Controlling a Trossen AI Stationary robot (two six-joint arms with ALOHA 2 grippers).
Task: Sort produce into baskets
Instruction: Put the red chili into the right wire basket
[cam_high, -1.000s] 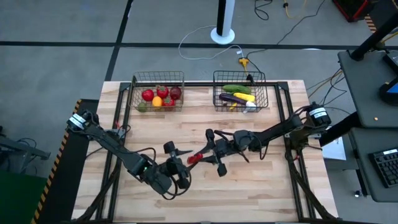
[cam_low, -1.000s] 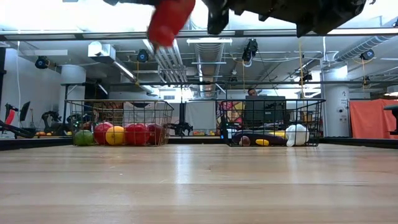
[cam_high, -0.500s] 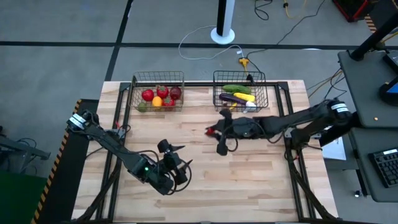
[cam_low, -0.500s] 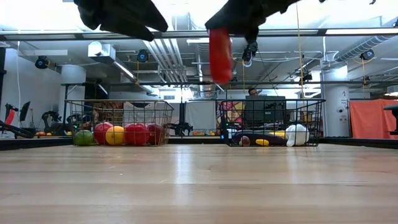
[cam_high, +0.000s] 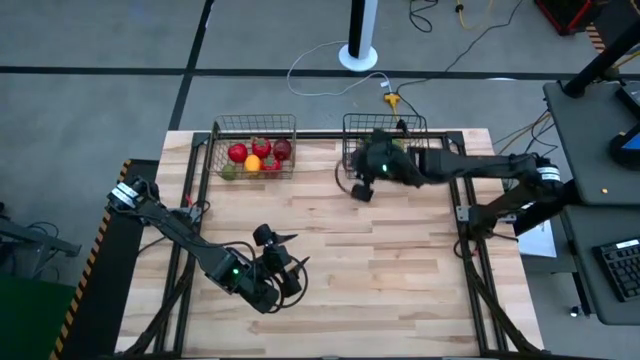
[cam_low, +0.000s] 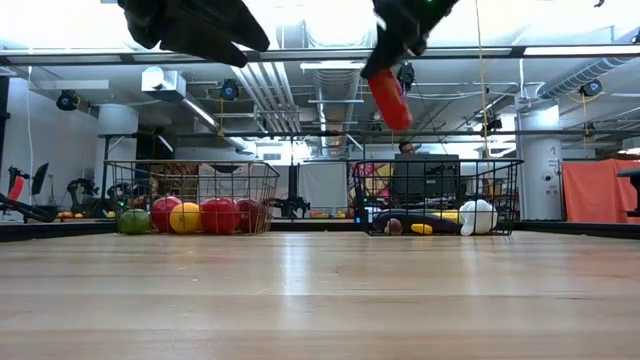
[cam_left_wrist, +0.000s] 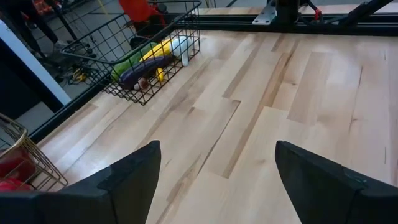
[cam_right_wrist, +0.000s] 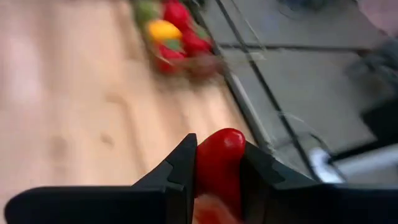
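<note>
Right tool (cam_right_wrist: 214, 171) grips red pepper (cam_right_wrist: 217, 162) aloft.

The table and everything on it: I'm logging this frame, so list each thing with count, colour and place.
Table: one, light wood.
Left basket: one, dark wire, far edge; holds round produce, red, orange and green.
Right basket: one, dark wire, far edge; holds long produce, purple, green, yellow, plus one white piece.
Red pepper: one, held in the air near the right basket.
Left end effector: open, over the near table.
Right end effector: shut on the red pepper.
</note>
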